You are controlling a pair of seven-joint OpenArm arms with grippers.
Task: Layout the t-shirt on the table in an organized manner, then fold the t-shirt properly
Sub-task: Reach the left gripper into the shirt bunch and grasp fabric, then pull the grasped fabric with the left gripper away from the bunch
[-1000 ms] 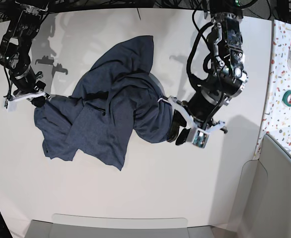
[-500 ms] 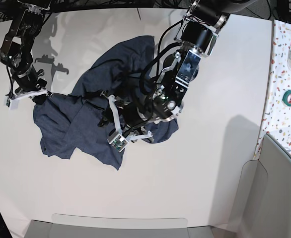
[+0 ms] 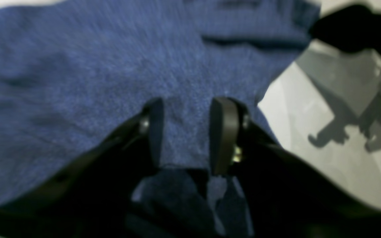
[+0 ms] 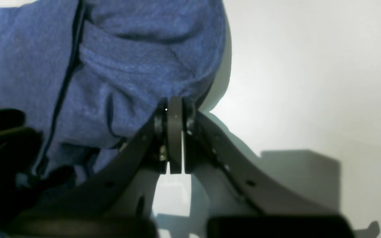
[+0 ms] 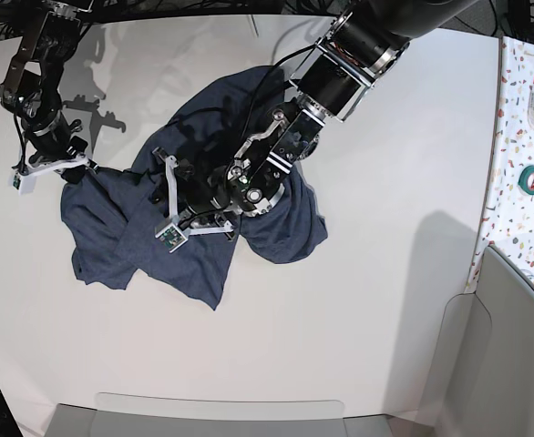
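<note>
Since a second earlier the left arm had swung from the t-shirt's (image 5: 203, 196) three o'clock edge across to its middle, and the cloth's lower right fold had stayed about where it was. The table (image 5: 358, 346) carried the shirt crumpled toward its nine o'clock half, overlapped in several layers, with no lettering showing. Laying it flat looked barely begun, and folding was wholly ahead. The fabric was dark heathered blue and creased. The left gripper (image 3: 185, 132) stood released, its jaws parted, with cloth showing between them. The right gripper (image 4: 174, 132) was clenched on the t-shirt's edge at the heap's ten o'clock corner.
</note>
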